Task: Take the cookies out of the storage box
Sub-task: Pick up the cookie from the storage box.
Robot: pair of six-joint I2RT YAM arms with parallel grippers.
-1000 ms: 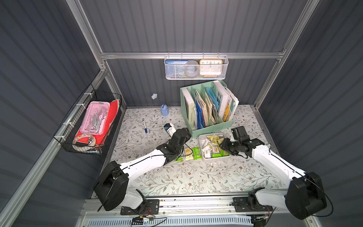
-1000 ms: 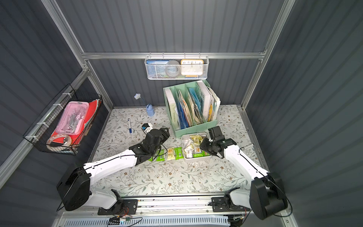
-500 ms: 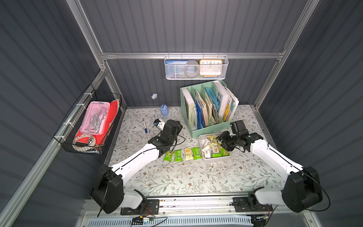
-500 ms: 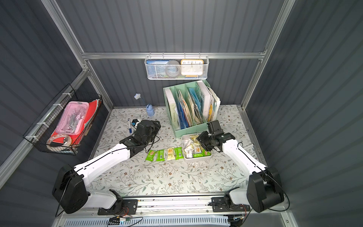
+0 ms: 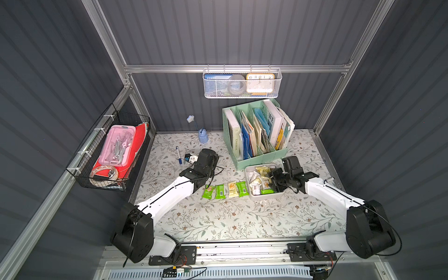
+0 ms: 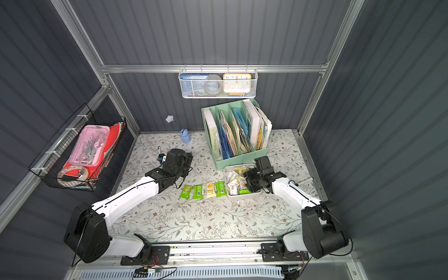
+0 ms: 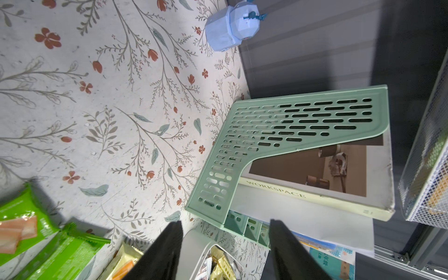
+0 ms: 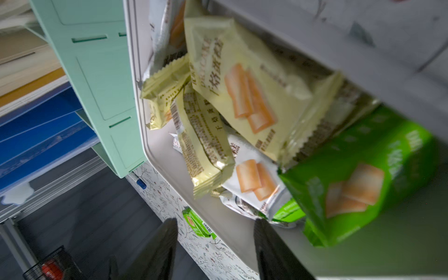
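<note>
Your right gripper [image 8: 215, 220] hangs with its fingers apart and nothing between them, just above the cookies [image 8: 254, 80] heaped in the storage box [image 5: 263, 196]. Your left gripper [image 7: 225, 221] is likewise spread and empty, raised over the table [image 5: 218, 218] to the left of the box. A row of four cookies [image 5: 232, 189] lies on the table just beside the box, which sits right in front of the green file organiser [image 5: 257, 158].
</note>
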